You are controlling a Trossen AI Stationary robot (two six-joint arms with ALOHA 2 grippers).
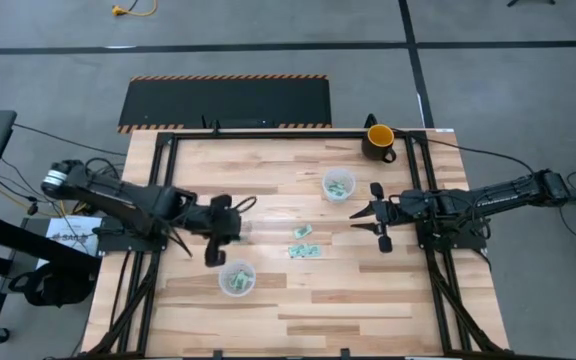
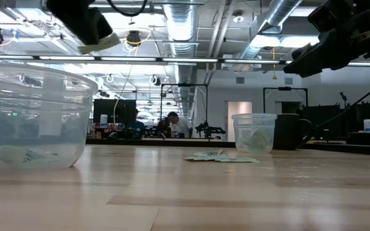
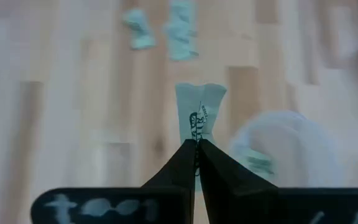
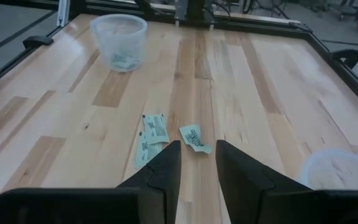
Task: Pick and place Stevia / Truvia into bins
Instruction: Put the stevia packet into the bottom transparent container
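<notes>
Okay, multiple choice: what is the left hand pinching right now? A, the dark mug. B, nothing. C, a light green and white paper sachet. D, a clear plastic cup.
C: in the left wrist view the left hand has its dark fingers shut on a light green and white paper sachet, above the wooden table.

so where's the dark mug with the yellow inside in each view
high view: dark mug at the table's far edge, right of centre.
low view: dark shape just right of the far clear cup.
left wrist view: not in it.
right wrist view: not in it.
shared landmark: that clear cup stands beside the mug in both.
</notes>
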